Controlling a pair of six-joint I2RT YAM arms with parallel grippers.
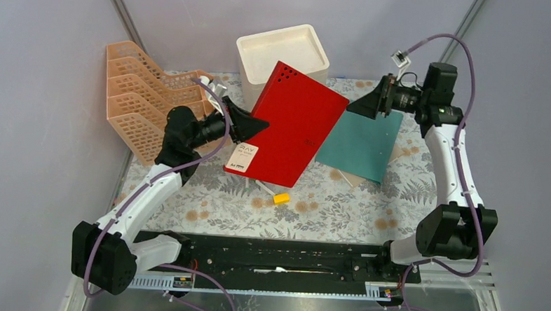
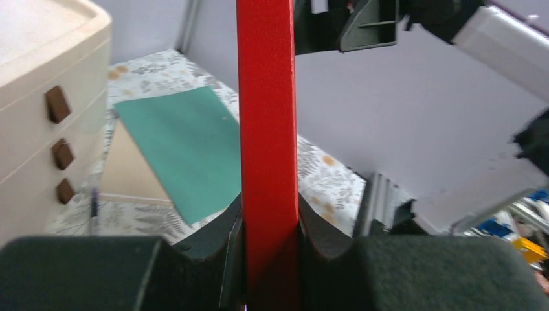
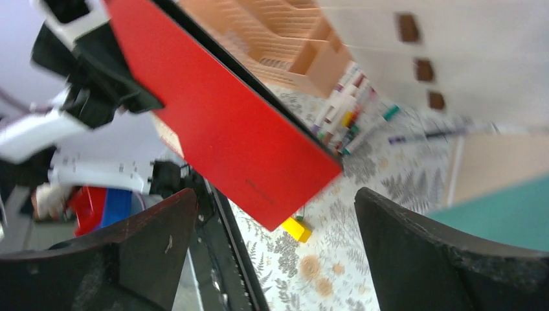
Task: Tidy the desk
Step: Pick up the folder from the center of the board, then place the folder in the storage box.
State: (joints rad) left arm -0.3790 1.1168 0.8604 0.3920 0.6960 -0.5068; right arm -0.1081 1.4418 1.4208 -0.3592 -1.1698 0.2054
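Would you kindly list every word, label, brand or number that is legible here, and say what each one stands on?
No text here can be quoted as it reads.
On the red folder, the white label: printed lines, too small to read.
On the same cover, a dark imprint: blurred, unreadable.
Nothing else legible shows in any view.

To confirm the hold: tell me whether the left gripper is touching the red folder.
Touching. The left wrist view shows the left gripper closed on the red folder, a finger pressed against each face, with no gap on either side.
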